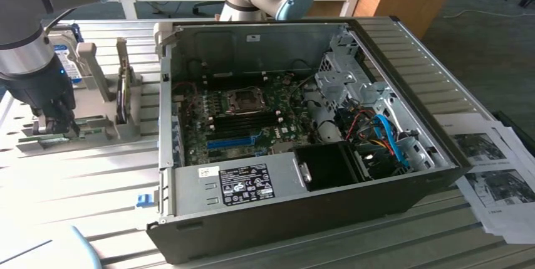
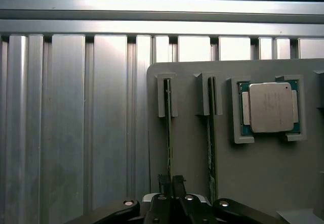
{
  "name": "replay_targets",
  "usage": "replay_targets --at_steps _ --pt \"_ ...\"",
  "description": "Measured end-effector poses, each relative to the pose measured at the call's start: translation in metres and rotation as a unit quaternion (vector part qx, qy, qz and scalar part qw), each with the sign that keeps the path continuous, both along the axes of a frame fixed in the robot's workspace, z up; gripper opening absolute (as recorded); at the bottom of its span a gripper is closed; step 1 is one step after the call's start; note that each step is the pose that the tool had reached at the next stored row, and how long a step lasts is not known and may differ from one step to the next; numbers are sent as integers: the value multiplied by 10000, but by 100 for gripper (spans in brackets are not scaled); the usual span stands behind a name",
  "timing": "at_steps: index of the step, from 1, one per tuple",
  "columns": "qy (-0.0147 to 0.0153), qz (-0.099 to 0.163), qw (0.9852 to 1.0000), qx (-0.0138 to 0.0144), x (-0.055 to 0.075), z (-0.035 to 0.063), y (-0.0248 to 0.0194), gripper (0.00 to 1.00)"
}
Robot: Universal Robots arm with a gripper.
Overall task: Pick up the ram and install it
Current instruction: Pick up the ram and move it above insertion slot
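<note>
Wrist view: the end effector (image 2: pixel 170 182) is clenched on the edge-on ram (image 2: pixel 168 133) — its near end hidden between the fingers (image 2: pixel 178 183) — standing in the grey holder (image 2: pixel 192 148) on the slatted table (image 2: pixel 66 133); a processor chip (image 2: pixel 268 107) sits beyond.

Two sticks of ram stand on edge in one grey holder (image 2: pixel 188 155): the ram (image 2: pixel 168 133) that the one pincer (image 2: pixel 171 180) is closed on, and a second stick (image 2: pixel 211 138) just beside it. One square silver processor (image 2: pixel 272 107) lies in the same holder. On the surface (image 1: pixel 100 181) sits one open computer case (image 1: pixel 276 222), with one hard drive (image 1: pixel 71 57) at the exterior view's left and a few overlapping printed sheets (image 1: pixel 495 156) at its right, too layered to count.
</note>
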State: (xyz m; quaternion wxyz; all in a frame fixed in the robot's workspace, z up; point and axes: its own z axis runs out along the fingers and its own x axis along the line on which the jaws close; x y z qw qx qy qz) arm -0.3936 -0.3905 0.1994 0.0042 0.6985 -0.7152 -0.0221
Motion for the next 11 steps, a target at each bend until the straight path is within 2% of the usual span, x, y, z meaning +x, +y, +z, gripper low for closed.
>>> replay_targets --at_steps 11 --pt "0 0 10000 0 0 14 0 11"
